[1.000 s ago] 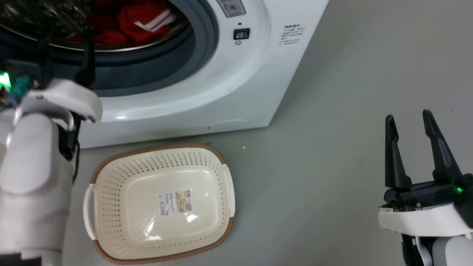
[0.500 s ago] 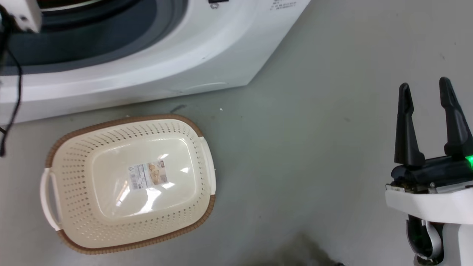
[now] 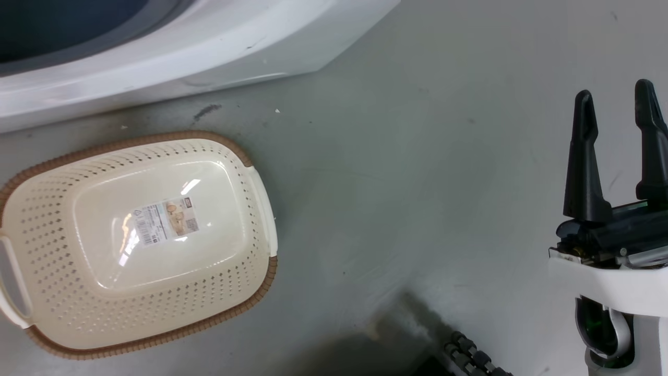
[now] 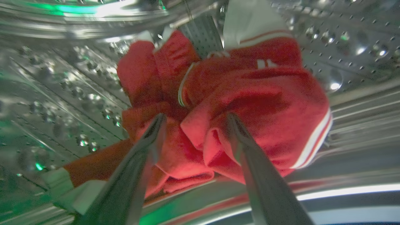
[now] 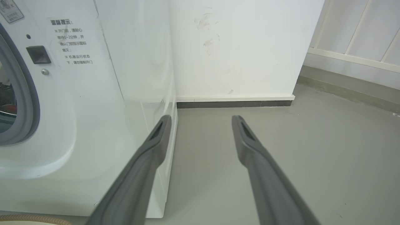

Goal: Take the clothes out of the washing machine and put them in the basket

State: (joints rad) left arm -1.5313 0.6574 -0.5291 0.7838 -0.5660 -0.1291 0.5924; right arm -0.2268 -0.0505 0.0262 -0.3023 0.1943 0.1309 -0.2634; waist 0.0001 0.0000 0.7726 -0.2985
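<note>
**Clothes** (image 4: 250,103): bright red soft garments with thin white stripe trim and a white panel at the top. They lie crumpled in one heap on the perforated steel drum (image 4: 62,93) of the washing machine (image 3: 219,57).

**Left gripper** (image 4: 196,115): inside the drum, its two dark fingers spread wide with a fold of red fabric between them. Both tips lie at the heap. Whether they press into it cannot be told, and nothing is clamped.

**Basket** (image 3: 229,172): cream-white perforated plastic with a brown woven-look rim and a label sticker (image 3: 166,221) on its glossy bottom. It stands on the grey floor (image 3: 417,156) just in front of the machine's white base.

**Right gripper** (image 3: 615,90): held over bare floor well to the right of the basket, fingers parted and holding nothing.

**Right wrist view:** the machine's front with the grey porthole gasket (image 5: 31,103), a dark door latch (image 5: 38,54) and a printed notice (image 5: 70,40). Beyond the machine's corner stands a white wall (image 5: 234,47) with a dark skirting strip (image 5: 234,104).

A dark ribbed part (image 3: 475,357) shows at the head view's lower edge.
</note>
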